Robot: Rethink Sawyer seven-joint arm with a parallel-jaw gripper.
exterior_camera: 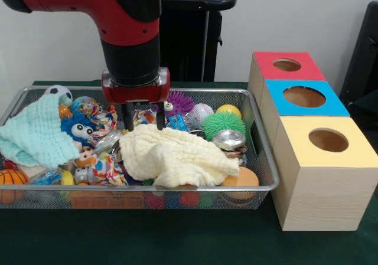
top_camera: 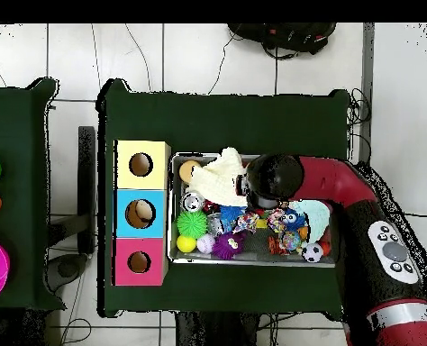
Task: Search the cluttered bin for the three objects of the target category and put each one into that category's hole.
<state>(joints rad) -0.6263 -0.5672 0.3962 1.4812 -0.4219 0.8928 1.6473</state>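
Black two-fingered gripper (exterior_camera: 143, 118), fingers apart and empty, hangs just above the crumpled cream muslin cloth's (exterior_camera: 177, 156) far edge in the wire mesh bin (exterior_camera: 260, 114). Likely about to lift the cloth, since it covers toys underneath.

Next to the wire bin (exterior_camera: 263, 159): 3 boxes w/ holes, 1 red (exterior_camera: 287, 64), 1 blue (exterior_camera: 304, 97), 1 yellow (exterior_camera: 328, 141). In the bin: 2 cloths, 1 cream (exterior_camera: 177, 156) & 1 mint (exterior_camera: 35, 135); 2 spiky balls, 1 green (exterior_camera: 223, 122) & 1 purple (exterior_camera: 180, 101); 1 soccer ball (exterior_camera: 58, 92); 1 yellow ball (exterior_camera: 229, 110).

Dark green table (exterior_camera: 177, 244) carries a wire-mesh bin (exterior_camera: 260, 159) beside three wooden boxes (exterior_camera: 319, 194)
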